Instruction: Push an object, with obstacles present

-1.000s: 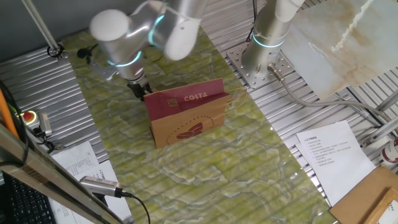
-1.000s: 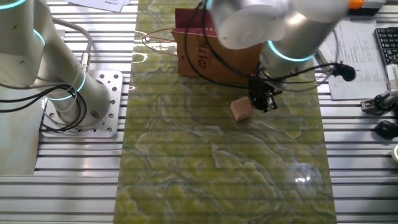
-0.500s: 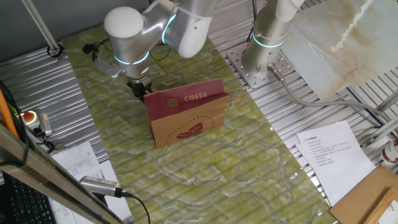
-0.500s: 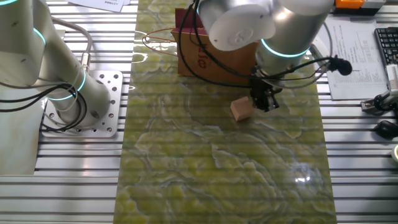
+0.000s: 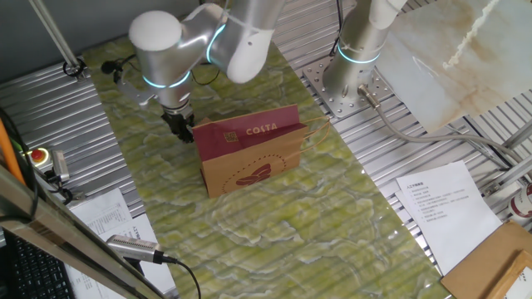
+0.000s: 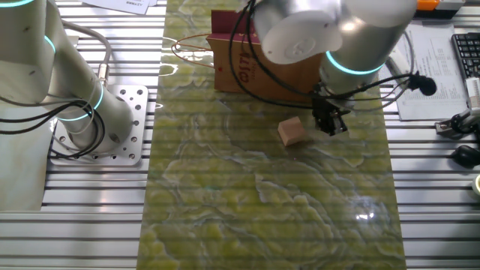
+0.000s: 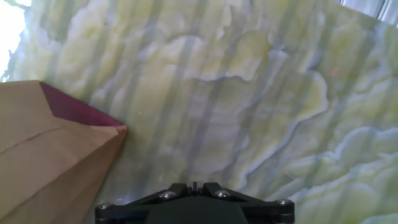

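Note:
The object, a small light-tan wooden cube [image 6: 292,132], sits on the green marbled mat just in front of the obstacle, a brown paper bag [image 6: 247,69] with a maroon band. My gripper [image 6: 331,124] hangs low over the mat a short way right of the cube, apart from it, with its fingers together and nothing held. In one fixed view the bag [image 5: 248,158] stands upright and hides the cube, and the gripper [image 5: 177,129] is by the bag's far left corner. The hand view shows the shut gripper [image 7: 194,185], bare mat, and the bag's corner [image 7: 56,149] at left.
A second arm's base [image 6: 97,112] stands on the metal table left of the mat [image 6: 262,202]. Papers [image 5: 440,203], a cardboard piece [image 5: 499,266] and a keyboard [image 6: 466,56] lie off the mat. The bag's string handles [image 6: 191,49] stick out sideways.
My gripper has shifted a little away from the cube, sideways along the bag's side. The cube and the bag stay where they were.

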You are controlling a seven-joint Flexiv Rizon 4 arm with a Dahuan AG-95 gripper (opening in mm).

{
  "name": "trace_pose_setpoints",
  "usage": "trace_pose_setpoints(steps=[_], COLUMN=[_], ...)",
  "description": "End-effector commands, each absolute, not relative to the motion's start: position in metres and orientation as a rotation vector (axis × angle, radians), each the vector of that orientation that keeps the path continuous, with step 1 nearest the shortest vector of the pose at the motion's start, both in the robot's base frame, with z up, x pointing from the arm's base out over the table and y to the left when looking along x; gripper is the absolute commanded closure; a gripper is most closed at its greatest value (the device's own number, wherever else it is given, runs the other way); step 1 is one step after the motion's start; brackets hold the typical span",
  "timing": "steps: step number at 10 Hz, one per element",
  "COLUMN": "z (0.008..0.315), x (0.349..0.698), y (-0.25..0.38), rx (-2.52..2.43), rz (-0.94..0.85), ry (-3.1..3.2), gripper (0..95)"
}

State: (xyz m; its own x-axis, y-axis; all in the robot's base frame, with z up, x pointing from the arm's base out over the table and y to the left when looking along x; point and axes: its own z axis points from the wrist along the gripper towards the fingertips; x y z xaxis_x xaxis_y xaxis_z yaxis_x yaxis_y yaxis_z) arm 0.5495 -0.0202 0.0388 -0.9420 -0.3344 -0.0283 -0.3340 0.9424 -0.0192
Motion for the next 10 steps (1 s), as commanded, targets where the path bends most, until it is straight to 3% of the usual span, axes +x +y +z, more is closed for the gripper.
trace_pose_setpoints(steps=[1, 10], z=[0.037, 0.034], x=[0.552, 0.514], y=[-0.019, -0.022], rx=[-0.551, -0.556], rz=[0.000, -0.017], ry=[3.079, 3.116], gripper=[95.0, 95.0])
